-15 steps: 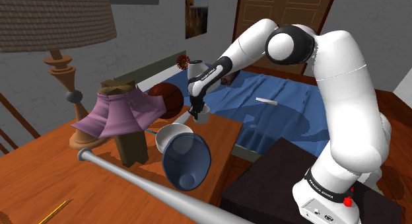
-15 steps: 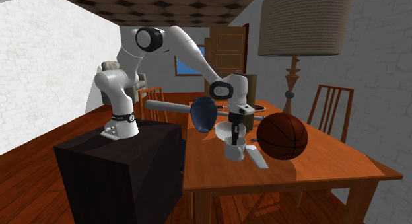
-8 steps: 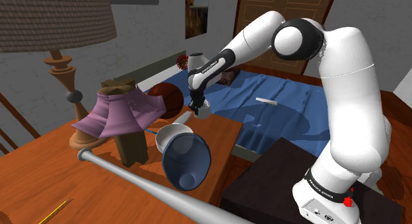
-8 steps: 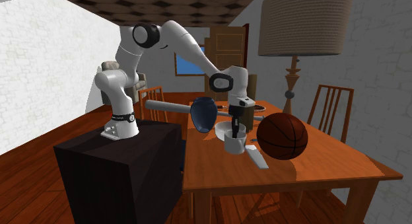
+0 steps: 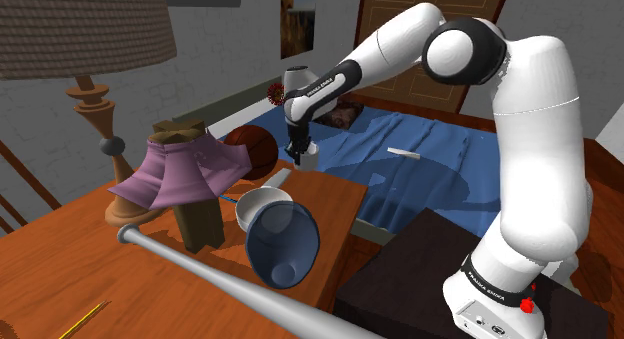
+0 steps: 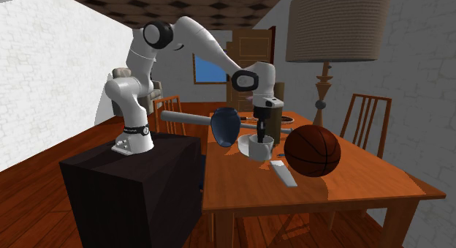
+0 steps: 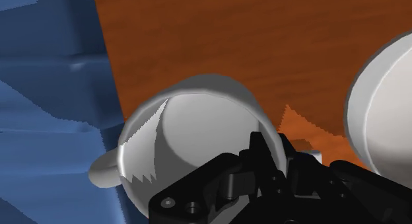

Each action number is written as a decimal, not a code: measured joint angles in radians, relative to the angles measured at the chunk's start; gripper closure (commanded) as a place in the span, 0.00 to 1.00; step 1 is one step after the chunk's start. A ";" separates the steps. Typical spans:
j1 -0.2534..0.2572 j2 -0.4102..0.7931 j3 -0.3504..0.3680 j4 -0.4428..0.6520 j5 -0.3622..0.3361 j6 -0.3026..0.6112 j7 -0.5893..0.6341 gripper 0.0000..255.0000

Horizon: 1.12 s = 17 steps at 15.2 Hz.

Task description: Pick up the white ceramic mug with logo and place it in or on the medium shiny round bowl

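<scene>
Black fingers of the hand (image 7: 277,158) are pinching the rim of the grey-white mug (image 7: 191,133), which is hanging just above the wooden tabletop (image 7: 264,51) near its edge. Beside the mug, the pale round bowl (image 7: 383,110) is sitting on the tabletop. Beyond that edge the blue bed (image 7: 46,90) is lying lower, the mug's handle pointing toward it.

The mug (image 7: 198,117) is showing plain pale grey, the table (image 7: 264,44) reddish-brown wood grain, the bedcover (image 7: 46,71) blue, the basketball (image 6: 312,150) dark orange, the draped cloth (image 5: 185,172) mauve.
</scene>
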 measured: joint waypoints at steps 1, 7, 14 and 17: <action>0.000 -0.007 0.001 0.004 0.001 -0.011 -0.001 1.00; -0.004 -0.053 0.004 0.016 0.008 -0.068 -0.009 1.00; 0.085 -0.099 0.037 -0.033 -0.001 -0.074 0.115 1.00; 0.134 -0.091 0.053 -0.023 -0.008 -0.079 0.183 1.00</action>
